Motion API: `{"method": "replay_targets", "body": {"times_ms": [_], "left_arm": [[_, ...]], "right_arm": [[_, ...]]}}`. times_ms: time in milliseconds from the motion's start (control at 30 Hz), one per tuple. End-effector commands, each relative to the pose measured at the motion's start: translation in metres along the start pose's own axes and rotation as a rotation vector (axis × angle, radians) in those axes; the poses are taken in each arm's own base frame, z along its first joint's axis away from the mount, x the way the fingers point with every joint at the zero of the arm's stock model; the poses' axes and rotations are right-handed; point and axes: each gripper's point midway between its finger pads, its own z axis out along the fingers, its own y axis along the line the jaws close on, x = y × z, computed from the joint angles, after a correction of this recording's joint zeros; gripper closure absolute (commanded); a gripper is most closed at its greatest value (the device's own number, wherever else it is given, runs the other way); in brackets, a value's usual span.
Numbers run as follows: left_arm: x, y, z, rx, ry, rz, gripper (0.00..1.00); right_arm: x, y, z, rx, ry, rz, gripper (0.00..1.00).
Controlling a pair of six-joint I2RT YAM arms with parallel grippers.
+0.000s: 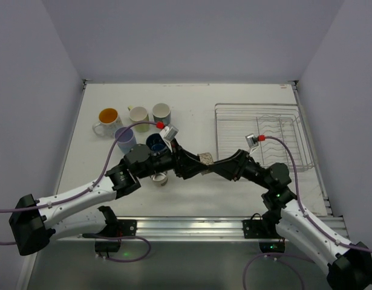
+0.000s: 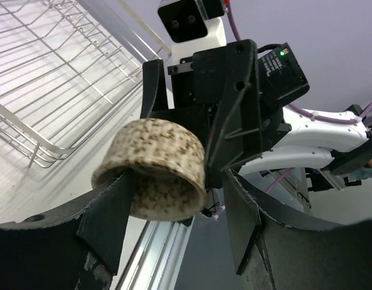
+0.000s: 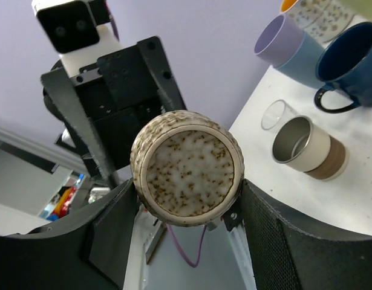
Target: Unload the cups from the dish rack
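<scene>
Over at the far-left corner of the table (image 1: 192, 96) the unloaded cups stand together: the orange-inside mug (image 1: 107, 116), the yellow-green cup (image 1: 138, 114), the grey cup (image 1: 161, 112), with the lavender cup (image 1: 125, 138) and the navy mug (image 1: 155, 142) just nearer. The steel cup (image 1: 159, 179) sits closer to the near edge.

Now the middle, where both arms meet above the table. The speckled cup (image 1: 206, 159) hangs in the air between them, lying on its side. Its long axis runs left to right along the line of the two pincers, mouth towards the left arm and base towards the right wrist.

The left gripper (image 2: 176, 181) stands partly open. One finger (image 2: 110, 211) reaches into the cup's mouth, and the other waits outside the wall with a gap showing, so it has no hold yet. The right gripper (image 3: 189, 186) is clamped on the base end and carries the cup.

It looks like a handover. The left needs to pinch that wall before the right lets go.

The dish rack (image 1: 261, 109) sits by the far-right corner, and I see no cup in it. No brand or lettering is readable anywhere.
</scene>
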Motion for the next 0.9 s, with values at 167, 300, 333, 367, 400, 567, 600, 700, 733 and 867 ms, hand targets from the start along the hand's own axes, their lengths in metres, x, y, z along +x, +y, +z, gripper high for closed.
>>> {"method": "replay_targets", "body": {"times_ms": [167,300,333,367,400,567,600,700,733,867], "left_arm": [[-0.024,-0.007,-0.001,0.032,-0.153,-0.011,0.46],[-0.030,-0.005,-0.004,0.036,-0.218,-0.038,0.62],[-0.029,-0.002,-0.003,0.029,-0.217,-0.041,0.69],[-0.030,0.001,-0.003,0.014,-0.223,-0.042,0.76],[-0.027,0.006,-0.002,-0.010,-0.211,-0.047,0.93],[-0.036,0.026,-0.001,-0.155,-0.204,0.019,1.00],[-0.027,0.040,-0.003,-0.229,-0.155,0.029,1.00],[-0.030,0.064,-0.005,-0.390,-0.107,0.087,1.00],[-0.033,0.069,-0.001,-0.424,-0.098,0.098,1.00],[-0.020,0.113,-0.001,-0.650,0.033,0.170,1.00]], "right_arm": [[0.013,0.017,0.007,-0.083,0.011,-0.011,0.67],[0.018,0.012,0.012,-0.068,0.022,-0.011,0.67],[0.019,0.011,0.012,-0.065,0.021,-0.014,0.67],[0.020,0.009,0.013,-0.061,0.019,-0.013,0.67],[0.021,0.007,0.014,-0.053,0.021,-0.011,0.67],[0.023,-0.003,0.014,-0.016,0.026,-0.050,0.13],[0.026,-0.013,0.012,0.029,0.034,-0.044,0.06],[0.025,-0.021,0.005,0.087,0.020,-0.088,0.01],[0.022,-0.016,0.001,0.080,-0.001,-0.109,0.01],[0.015,-0.024,-0.014,0.170,-0.037,-0.202,0.01]]}}
